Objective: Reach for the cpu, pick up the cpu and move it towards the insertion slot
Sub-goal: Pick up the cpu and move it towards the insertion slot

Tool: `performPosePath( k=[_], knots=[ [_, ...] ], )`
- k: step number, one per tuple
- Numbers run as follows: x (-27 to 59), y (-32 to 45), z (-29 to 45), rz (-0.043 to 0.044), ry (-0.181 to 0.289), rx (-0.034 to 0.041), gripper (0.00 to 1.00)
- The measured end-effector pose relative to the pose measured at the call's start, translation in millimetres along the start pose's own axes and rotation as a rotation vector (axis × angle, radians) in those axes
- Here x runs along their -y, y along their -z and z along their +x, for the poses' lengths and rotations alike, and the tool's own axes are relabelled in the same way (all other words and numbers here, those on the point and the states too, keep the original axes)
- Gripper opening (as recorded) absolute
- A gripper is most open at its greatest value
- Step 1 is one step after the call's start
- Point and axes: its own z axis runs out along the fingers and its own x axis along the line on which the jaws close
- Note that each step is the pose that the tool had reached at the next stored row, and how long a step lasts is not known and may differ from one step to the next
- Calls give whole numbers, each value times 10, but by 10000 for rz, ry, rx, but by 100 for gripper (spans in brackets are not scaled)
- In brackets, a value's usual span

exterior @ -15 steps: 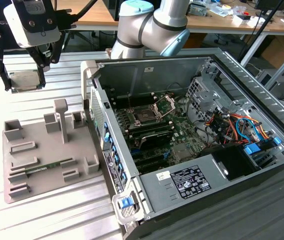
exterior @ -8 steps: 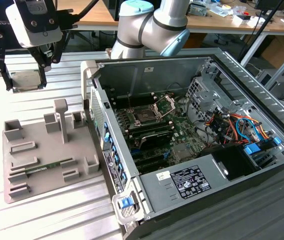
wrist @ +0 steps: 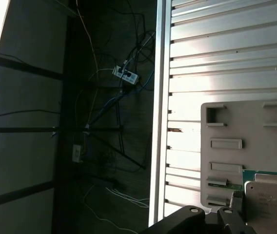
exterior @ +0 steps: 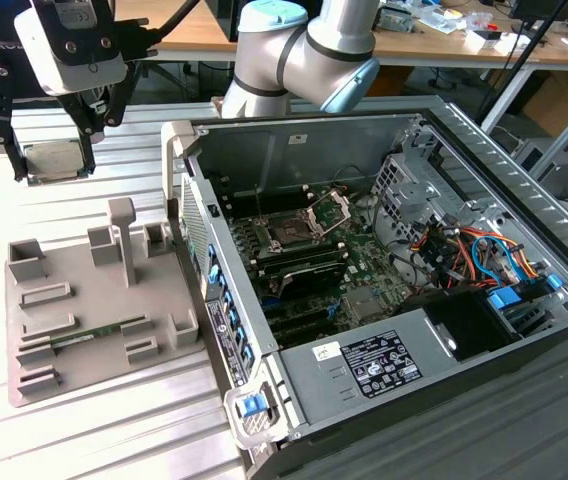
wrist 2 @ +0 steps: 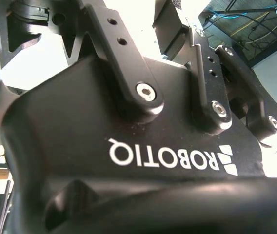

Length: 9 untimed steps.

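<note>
So the big thing here is the open computer case point(exterior: 384, 150), lying on its side across the middle and right of the exterior view, on a ribbed metal worktop point(exterior: 94, 430). At lower left sits a grey parts tray point(exterior: 24, 340) with a green memory stick point(exterior: 94, 332) lying in one of its grooves.

The hand point(exterior: 54, 168) is up in the upper left corner of that frame, above and behind the tray, and it's clenched on the cpu point(exterior: 54, 158), with a black finger on either side of the chip. The chip looks to be clear of the worktop, though I'm judging that from the angle.

What matters for the move is that the insertion slot point(exterior: 289, 232) is on the board inside the case, down and to the right of the hand and well apart from it. The case's near wall stands between them. The slot's silver hinged frame point(exterior: 329, 210) is flipped up and open, showing the dark square centre.

The cpu itself is a small flat square with a pale silvery top and a thin darker rim, held roughly level. In the first wrist view it's at lower right point(wrist: 270, 202), overlapping the tray's edge.
</note>
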Motion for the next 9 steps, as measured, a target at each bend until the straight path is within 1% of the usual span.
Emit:
performPosePath(
  k=[9],
  knots=[
    [1,0,-16,0,0,-1,55]
  ],
)
